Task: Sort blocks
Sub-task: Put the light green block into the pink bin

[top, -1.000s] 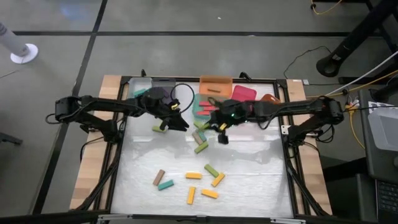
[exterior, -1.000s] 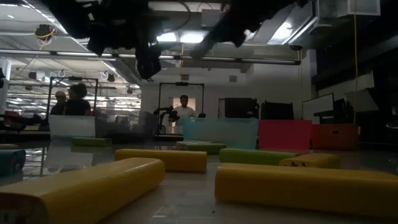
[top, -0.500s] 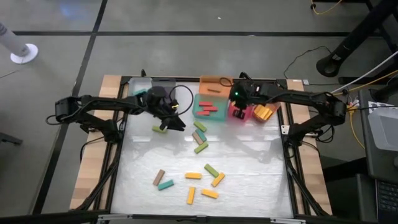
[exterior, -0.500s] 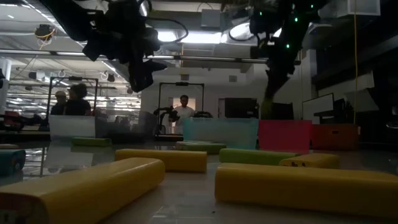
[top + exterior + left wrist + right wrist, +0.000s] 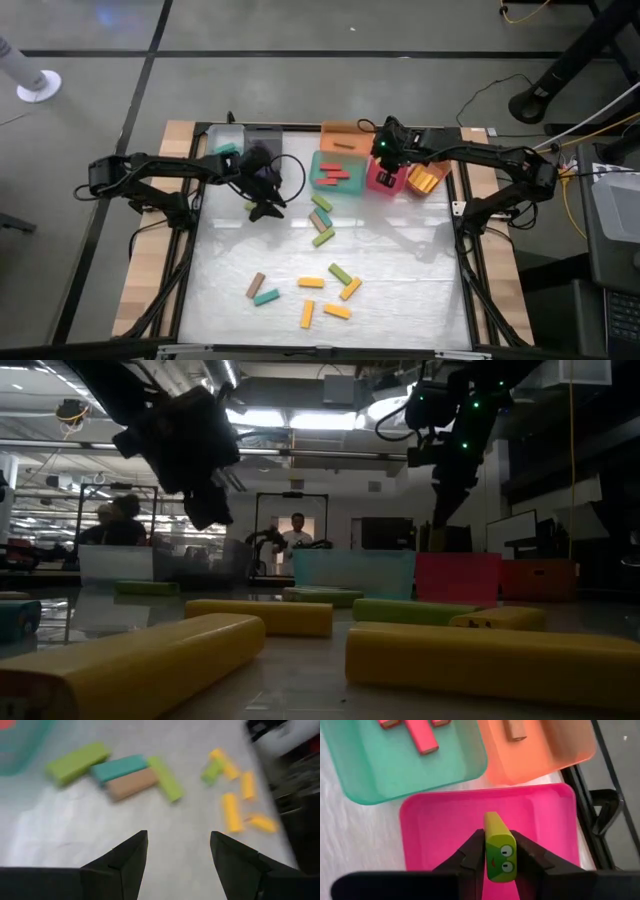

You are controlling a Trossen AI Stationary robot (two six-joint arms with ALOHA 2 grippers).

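Note:
My right gripper (image 5: 498,840) is shut on a green block (image 5: 496,827) above the pink bin (image 5: 440,820); in the high view the gripper (image 5: 385,166) is just right of centre. My left gripper (image 5: 178,851) stands open well above the table (image 5: 265,206), with nothing between its fingers. Ahead of it lie two green blocks, a teal one (image 5: 119,767) and a brown one (image 5: 132,784) in a loose cluster (image 5: 320,220). Several yellow, green, teal and brown blocks (image 5: 311,283) lie flat toward the near edge. Red blocks (image 5: 422,740) lie in the teal bin (image 5: 380,770). My right gripper pinches the green block by its two long sides (image 5: 488,845) between its two fingers (image 5: 472,855). The fingers slant down from above, and the block lies along them, its end face with printed eyes (image 5: 501,862) toward the wrist. It hangs clear above the pink bin's floor.
An orange bin (image 5: 555,745) with a brown block (image 5: 516,730) stands at the far edge. Another orange-yellow bin (image 5: 425,181) sits right of the pink one. A clear bin (image 5: 225,140) stands far left. A black frame (image 5: 462,230) rims the table.
My right gripper has carried the green block from the table's middle toward the far right, over the pink bin, and tipped more steeply down. My left gripper has sunk a little toward the table and turned at the wrist, staying open.

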